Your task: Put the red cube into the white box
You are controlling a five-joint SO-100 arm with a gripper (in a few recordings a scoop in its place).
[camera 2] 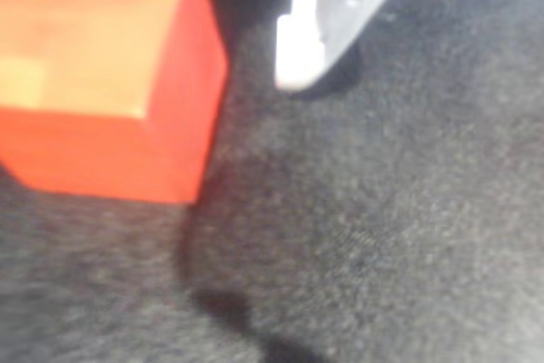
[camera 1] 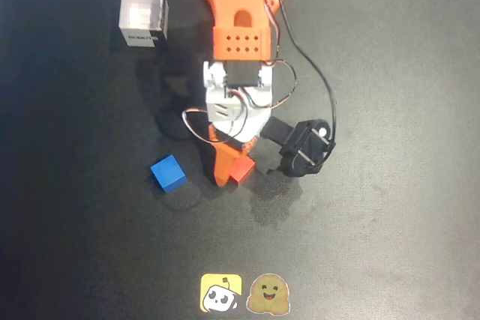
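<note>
The red cube [camera 1: 241,169] rests on the black mat just below the arm. My gripper [camera 1: 234,168] is lowered around it: the orange finger [camera 1: 222,167] lies against the cube's left side in the overhead view. In the wrist view the cube [camera 2: 110,82] sits at the upper left, and a white fingertip [camera 2: 297,48] stands beside it with a narrow dark gap between them. The gripper is open, with the cube between its fingers. The white box [camera 1: 142,14] stands open-topped at the upper left, far from the gripper.
A blue cube [camera 1: 168,173] lies on the mat left of the gripper. A black camera mount [camera 1: 304,148] sticks out on the arm's right, with a black cable [camera 1: 324,88] looping above it. Two stickers [camera 1: 244,293] sit at the mat's bottom edge.
</note>
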